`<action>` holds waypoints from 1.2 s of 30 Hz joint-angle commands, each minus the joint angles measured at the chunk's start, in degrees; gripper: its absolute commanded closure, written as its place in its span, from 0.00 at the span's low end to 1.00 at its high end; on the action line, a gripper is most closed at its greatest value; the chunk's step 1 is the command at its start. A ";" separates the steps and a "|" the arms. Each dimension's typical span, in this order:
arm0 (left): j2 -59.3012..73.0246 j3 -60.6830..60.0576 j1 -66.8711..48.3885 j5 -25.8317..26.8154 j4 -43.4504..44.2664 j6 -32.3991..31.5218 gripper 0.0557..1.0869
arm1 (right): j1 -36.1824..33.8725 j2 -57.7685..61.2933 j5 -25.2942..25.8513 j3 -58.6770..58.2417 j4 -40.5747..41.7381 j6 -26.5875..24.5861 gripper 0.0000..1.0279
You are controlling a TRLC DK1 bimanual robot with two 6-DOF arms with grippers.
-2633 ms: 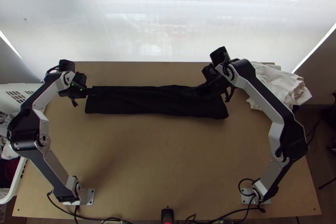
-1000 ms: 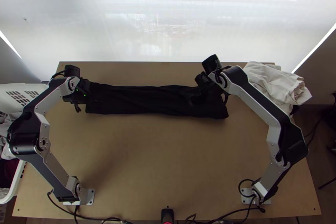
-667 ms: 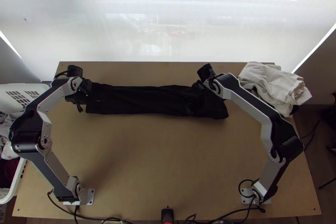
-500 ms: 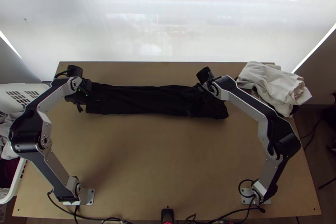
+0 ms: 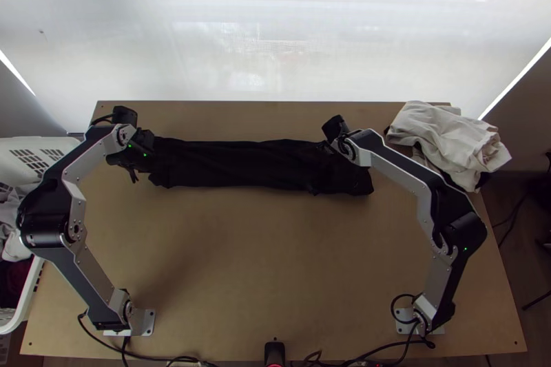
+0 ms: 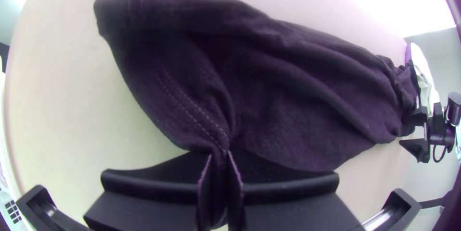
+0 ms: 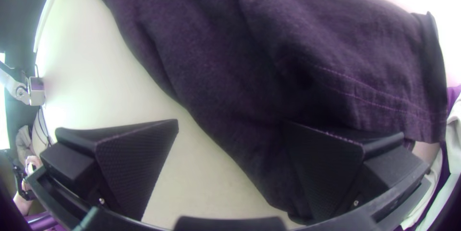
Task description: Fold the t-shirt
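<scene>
With our left pincer (image 5: 156, 155) we are gripping a stitched part of the shirt (image 5: 234, 164) near one end, and we are holding our right pincer (image 5: 321, 173) open by its other end. It is lying in a long strip across the worktop (image 5: 262, 264).

Two arms (image 5: 91, 267), two pincers (image 5: 150, 160), one t-shirt (image 5: 241, 164), seemingly one basket (image 5: 47, 143).

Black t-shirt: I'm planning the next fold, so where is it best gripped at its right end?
The t-shirt lies in a long strip, so I'd grip its near edge close to the right corner, from the near side of the table. Bare wood along that edge leaves room for one finger outside, the other on cloth. The right gripper stands open across it.
</scene>
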 commanded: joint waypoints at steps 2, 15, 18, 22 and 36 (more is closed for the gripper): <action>-3.43 7.71 -2.16 1.25 -3.20 -0.63 0.97 | -0.17 0.98 0.01 -0.49 0.81 0.50 0.04; -8.27 23.53 -15.61 3.88 -6.36 -0.28 0.97 | -0.35 2.48 0.01 0.48 0.99 1.46 0.04; -8.62 24.15 -19.65 3.88 -6.27 0.87 0.97 | -0.97 0.81 0.01 2.85 -0.94 1.90 0.04; -7.30 25.73 -23.34 3.88 -5.57 1.66 0.97 | -2.11 -4.20 0.01 6.28 -3.49 1.90 0.04; -1.24 33.11 -36.26 3.36 1.37 -1.68 0.97 | -13.89 -22.48 -2.54 6.81 -14.39 -0.12 0.04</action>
